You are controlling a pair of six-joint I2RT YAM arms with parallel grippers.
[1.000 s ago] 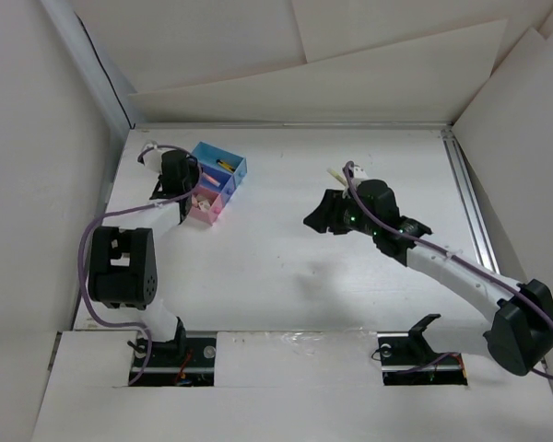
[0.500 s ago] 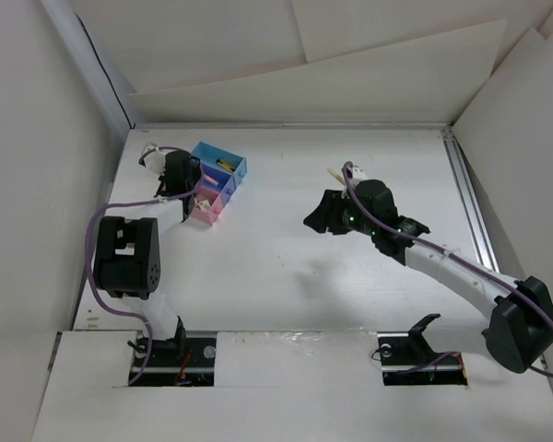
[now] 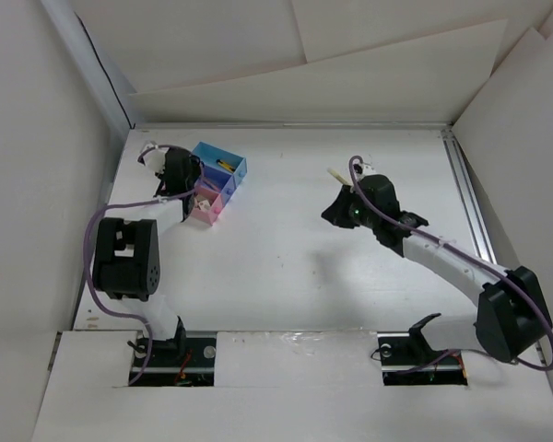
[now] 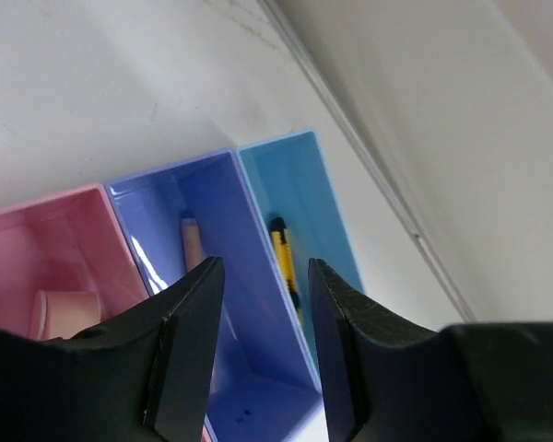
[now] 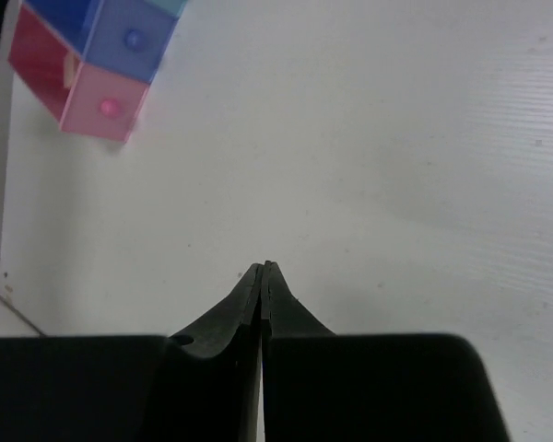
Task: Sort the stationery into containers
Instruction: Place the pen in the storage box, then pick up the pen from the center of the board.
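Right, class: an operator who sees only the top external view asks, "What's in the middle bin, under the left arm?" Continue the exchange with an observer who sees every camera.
Observer: The left wrist view shows a slim pink pen with a dark blue tip, lying in the blue-violet bin.
Operator: Is that arm holding anything?
Observer: No. The left gripper is open above that bin, with nothing between its fingers.
Operator: And the other arm's fingers? From above they're just a dark shape.
Observer: The right wrist view shows the right gripper shut, its fingers pressed together with no item showing at the tips.
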